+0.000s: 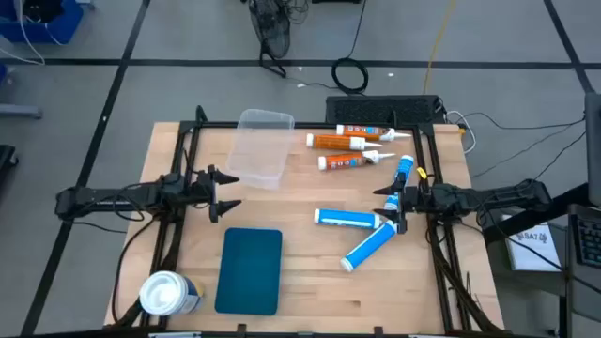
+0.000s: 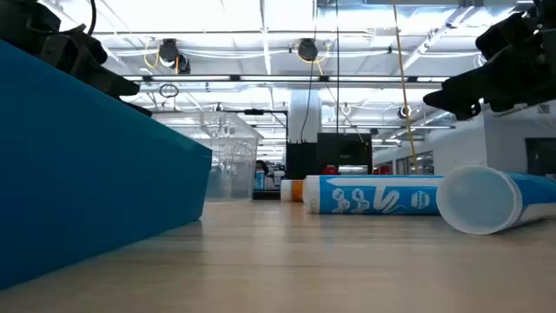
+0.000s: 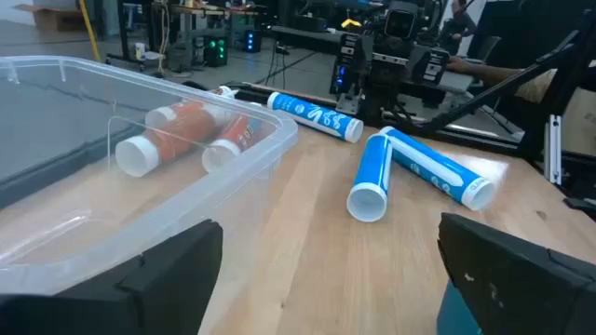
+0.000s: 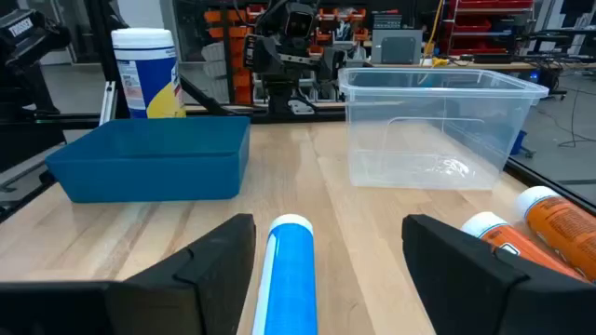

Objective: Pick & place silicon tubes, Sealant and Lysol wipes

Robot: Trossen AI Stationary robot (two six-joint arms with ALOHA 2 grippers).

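The left claw hung wide open and empty at center left. The right claw, partly open, hung above the blue tubes, holding nothing. The wipes canister stood at the counter's lower left.

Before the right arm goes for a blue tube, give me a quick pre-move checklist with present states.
1. Right hand open, nothing held: ok.
2. Blue tube lies below its fingers, not between them: not ready.
3. Left hand open, waiting by the clear bin, apart from the tubes: ok.
4. Blue tray empty, ready to receive: ok.
5. Lysol wipes upright at the table corner, out of the way: ok.
6. Fingers low enough to close on the tube: not yet.
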